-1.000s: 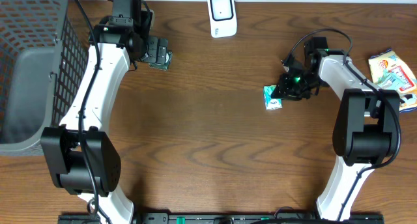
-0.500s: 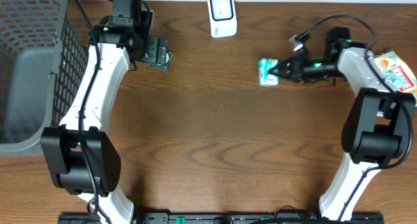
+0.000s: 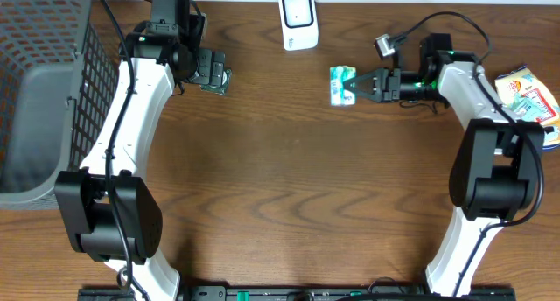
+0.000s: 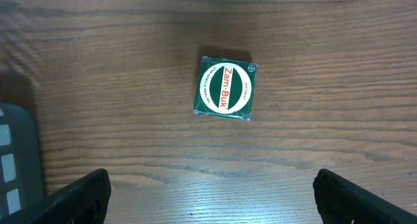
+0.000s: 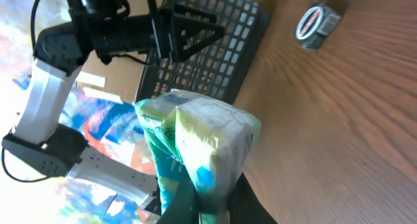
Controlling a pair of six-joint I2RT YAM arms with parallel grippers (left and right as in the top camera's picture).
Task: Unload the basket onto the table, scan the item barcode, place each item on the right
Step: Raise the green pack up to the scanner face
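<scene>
Jaws of the right gripper [image 3: 356,85] are clamped tight on one end of a green-and-white packet [image 3: 341,84]. The packet is held toward 1 o'clock over the wooden table [image 3: 289,178], at about 4 o'clock from the white scanner [image 3: 298,21]. Toward 11 o'clock the left gripper [image 3: 213,72] hovers with its jaws spread wide, grasping nothing, over a green Zam-Buk box [image 4: 225,89] that lies flat on the wood. A grey basket [image 3: 44,91] fills the 9 o'clock edge.
</scene>
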